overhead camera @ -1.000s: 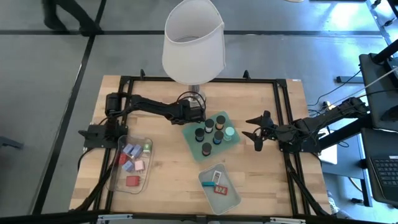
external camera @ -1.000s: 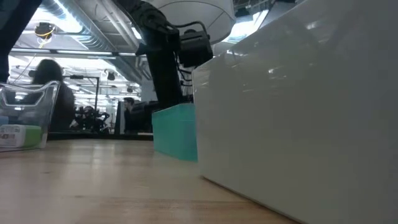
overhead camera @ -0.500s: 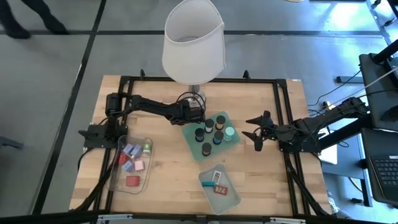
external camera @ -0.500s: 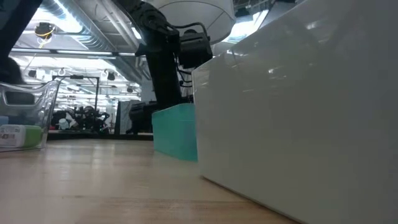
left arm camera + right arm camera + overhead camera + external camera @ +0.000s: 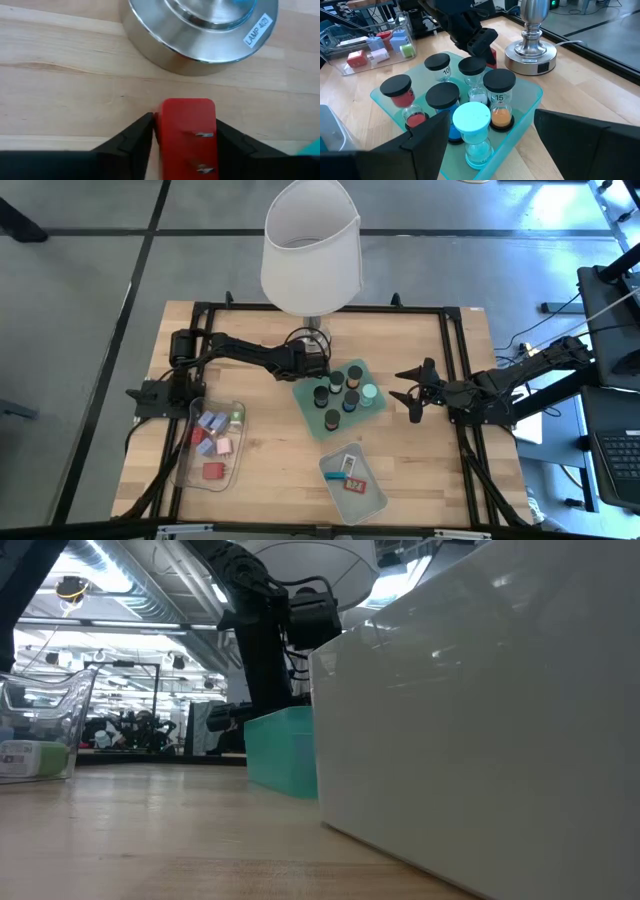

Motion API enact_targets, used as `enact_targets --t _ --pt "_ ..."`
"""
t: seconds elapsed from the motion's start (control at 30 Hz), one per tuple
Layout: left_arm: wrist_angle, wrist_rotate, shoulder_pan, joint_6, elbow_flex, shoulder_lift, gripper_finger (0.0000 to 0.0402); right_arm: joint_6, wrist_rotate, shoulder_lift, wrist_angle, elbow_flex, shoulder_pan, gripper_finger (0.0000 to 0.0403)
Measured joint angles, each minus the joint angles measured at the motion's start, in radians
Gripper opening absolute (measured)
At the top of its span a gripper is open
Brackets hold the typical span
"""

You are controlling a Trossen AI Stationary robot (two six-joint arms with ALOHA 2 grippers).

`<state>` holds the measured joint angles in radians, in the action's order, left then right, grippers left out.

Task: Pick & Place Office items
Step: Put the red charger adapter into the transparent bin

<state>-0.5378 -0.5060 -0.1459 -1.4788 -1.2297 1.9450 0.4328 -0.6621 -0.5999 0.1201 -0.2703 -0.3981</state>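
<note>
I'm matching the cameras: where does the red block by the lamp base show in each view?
High view: hidden under the left pincer.
Low view: not in it.
Left wrist view: red block between the fingers.
Right wrist view: a red sliver behind the timers.
Shared landmark: the lamp base.

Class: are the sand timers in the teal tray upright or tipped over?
Upright. The right wrist view shows the sand timers standing on end in the teal tray, caps level on top.
</note>
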Motion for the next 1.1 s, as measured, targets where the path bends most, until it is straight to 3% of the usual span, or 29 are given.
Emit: enact_targets --t 0.17,0.5,0.93,1.1 --pt "-0.018 -0.003 0.003 0.000 0.000 -0.001 0.0120 0.000 0.000 0.000 0.000 0.000 0.000 0.0290" --pt "-0.083 -0.014 0.027 0.053 0.002 -0.036 0.0139 0.000 0.000 0.000 0.000 0.000 0.000 0.0290" --pt "-0.288 -0.284 0.245 0.075 0.002 -0.206 0.0119 0.000 0.000 0.000 0.000 0.000 0.000 0.0290" --pt "-0.394 -0.356 0.349 -0.051 0.002 -0.273 0.0135 0.000 0.000 0.000 0.000 0.000 0.000 0.0290"
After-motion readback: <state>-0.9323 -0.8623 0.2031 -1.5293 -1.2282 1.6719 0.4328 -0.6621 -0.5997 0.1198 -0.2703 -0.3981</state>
